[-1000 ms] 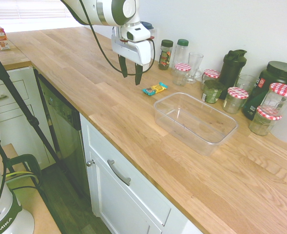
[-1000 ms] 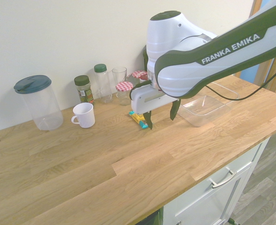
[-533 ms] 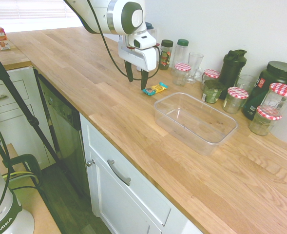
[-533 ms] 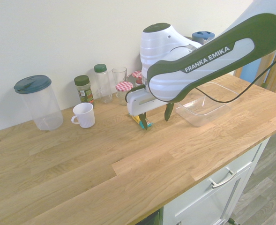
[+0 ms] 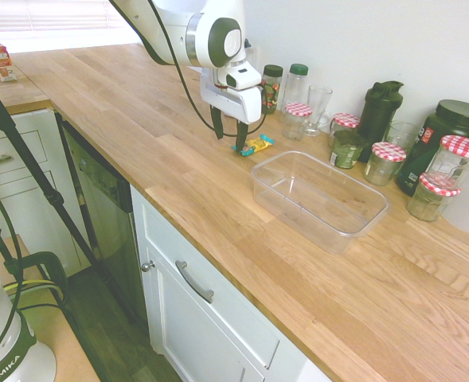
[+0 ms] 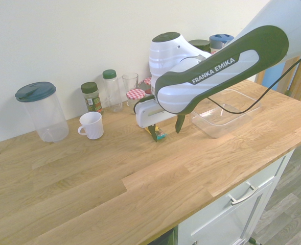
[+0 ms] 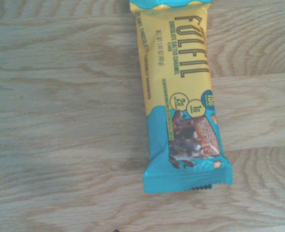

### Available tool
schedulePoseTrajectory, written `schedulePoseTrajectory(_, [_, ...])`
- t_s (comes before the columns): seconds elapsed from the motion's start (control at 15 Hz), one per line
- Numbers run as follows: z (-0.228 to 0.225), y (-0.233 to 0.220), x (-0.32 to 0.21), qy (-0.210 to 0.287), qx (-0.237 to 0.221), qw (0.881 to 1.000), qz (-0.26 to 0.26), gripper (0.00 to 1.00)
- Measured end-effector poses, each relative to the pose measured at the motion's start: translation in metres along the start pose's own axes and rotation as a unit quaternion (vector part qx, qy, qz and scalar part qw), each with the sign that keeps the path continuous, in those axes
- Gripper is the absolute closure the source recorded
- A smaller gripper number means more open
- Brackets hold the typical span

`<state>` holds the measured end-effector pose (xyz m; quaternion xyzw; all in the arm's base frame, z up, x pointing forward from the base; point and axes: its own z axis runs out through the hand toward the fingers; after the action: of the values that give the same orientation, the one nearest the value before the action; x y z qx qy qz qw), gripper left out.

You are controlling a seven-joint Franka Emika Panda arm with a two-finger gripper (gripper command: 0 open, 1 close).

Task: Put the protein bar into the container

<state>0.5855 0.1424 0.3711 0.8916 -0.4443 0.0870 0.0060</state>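
The gripper [image 5: 229,137] hangs with jaws open at 9 o'clock of the glossy, flat protein bar [image 5: 255,145]. Only the wrist view shows its print.

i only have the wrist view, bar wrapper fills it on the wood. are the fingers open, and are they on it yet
Observer: Open. In the first exterior view the gripper has its fingers spread, low over the counter at one end of the protein bar, not closed on it.
Operator: ok where's the container, can't see it at all
Observer: The container sits on the counter just off the bar's long side, on the side away from the arm. A strip of bare wood lies between them.
Operator: anything in it, lid on
Observer: It is empty and has no lid.
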Motion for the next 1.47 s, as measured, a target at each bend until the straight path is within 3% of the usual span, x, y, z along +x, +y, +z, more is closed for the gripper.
schedulePoseTrajectory(0.8, [0.018,-0.012,0.009,-0.006,-0.009,1.000,-0.009,0.00])
schedulePoseTrajectory(0.87, [0.020,-0.012,0.010,-0.007,-0.014,1.000,-0.011,1.00])
schedulePoseTrajectory(1.47, [0.032,-0.031,0.022,-0.012,-0.020,1.000,-0.019,1.00])
